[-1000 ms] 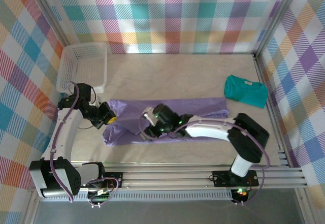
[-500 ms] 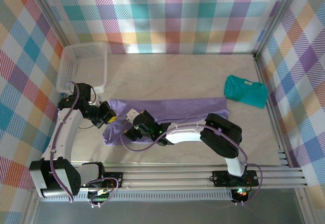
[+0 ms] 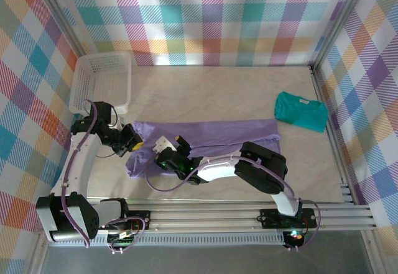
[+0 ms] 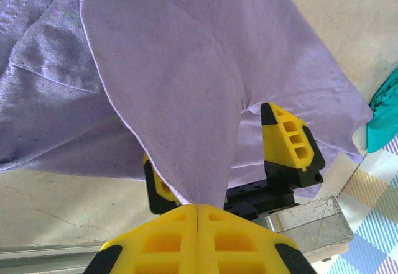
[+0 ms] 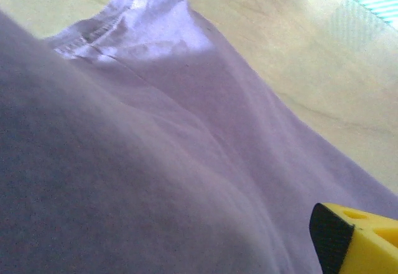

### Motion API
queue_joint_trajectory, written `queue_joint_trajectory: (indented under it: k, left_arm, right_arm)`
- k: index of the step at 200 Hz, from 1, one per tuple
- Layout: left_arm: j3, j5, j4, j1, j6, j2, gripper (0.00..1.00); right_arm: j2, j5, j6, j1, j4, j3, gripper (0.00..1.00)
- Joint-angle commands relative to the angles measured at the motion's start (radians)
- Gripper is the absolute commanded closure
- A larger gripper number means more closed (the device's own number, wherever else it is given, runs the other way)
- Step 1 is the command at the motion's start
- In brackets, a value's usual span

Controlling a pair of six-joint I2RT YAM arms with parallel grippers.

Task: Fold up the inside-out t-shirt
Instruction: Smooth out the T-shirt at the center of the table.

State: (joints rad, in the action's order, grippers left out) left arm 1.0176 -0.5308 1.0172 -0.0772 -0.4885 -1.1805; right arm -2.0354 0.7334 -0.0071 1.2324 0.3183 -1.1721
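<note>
One fold of the shirt (image 3: 211,131) is pinched in the closed left gripper (image 4: 196,209); the wide-open, empty right gripper (image 3: 165,153) was brought leftward beside it for a new hold.

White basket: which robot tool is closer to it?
Left. The left tool pinches the lavender t-shirt just in front of the basket; the right tool, open, is over the shirt, farther to the right.

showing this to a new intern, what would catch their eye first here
The lavender shirt stretches as a long rumpled band across the near half of the table. The left tool is shut on a fold at its left end, and the right tool stands open close by, a finger either side of that fold. A small teal shirt lies at the right.
</note>
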Motion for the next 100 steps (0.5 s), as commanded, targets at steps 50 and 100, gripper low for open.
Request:
queue_joint_trajectory:
  k: [50,100]
  left_arm:
    - [-0.012,0.006,0.001,-0.014,0.019,0.019,1.0]
    - [-0.048,0.018,-0.009,-0.016,0.022,0.025,1.0]
  right_arm:
    - [0.123,0.027,-0.108,0.004,-0.071,0.059,0.38]
    - [0.185,-0.107,-0.161,0.004,-0.131,0.117,0.59]
